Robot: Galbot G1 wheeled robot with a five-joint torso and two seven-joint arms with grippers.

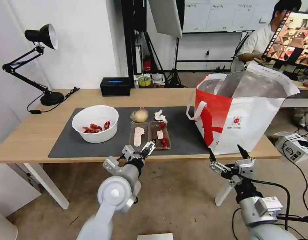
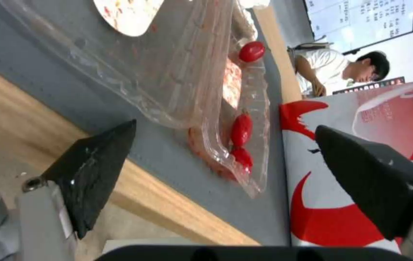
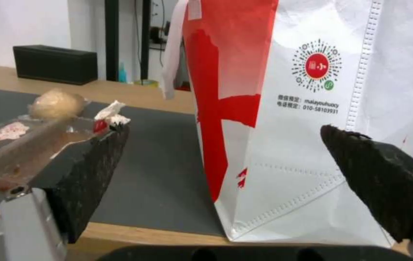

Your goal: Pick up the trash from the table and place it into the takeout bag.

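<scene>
I see a long light-wood desk [image 1: 30, 133] carrying a dark grey rectangular mat [image 1: 65, 141] with a matte, finely dotted surface. On the mat's left part sits a white round bowl [image 1: 95, 122], smooth-walled, with red scraps at its bottom. Near the mat's middle lies a clear hinged plastic tray [image 1: 149, 134], thin and glossy, opened flat just inside the mat's front edge; it holds a pale oblong piece, a small pale square and red food bits. Just behind the tray rest a tan round bundle [image 1: 139, 115] and a crumpled white tissue [image 1: 160, 116], side by side. At the desk's right end stands the takeout bag [image 1: 240, 116], a red-and-white tote with a woven texture, stitched seams, silver foil lining, white loop handles and a small round logo; its mouth gapes upward. Along the desk's back edge are a small black box [image 1: 115, 86] and, at the back left corner, a black desk lamp [image 1: 43, 66] with a jointed arm.

My left pincer [image 1: 149, 146] reaches forward at the desk's front edge, its black wedge fingers spread apart at the tray's near rim, holding nothing. My right pincer [image 1: 227, 151] hovers above the desk's front edge before the bag, fingers pointing forward, released wide and empty.
</scene>
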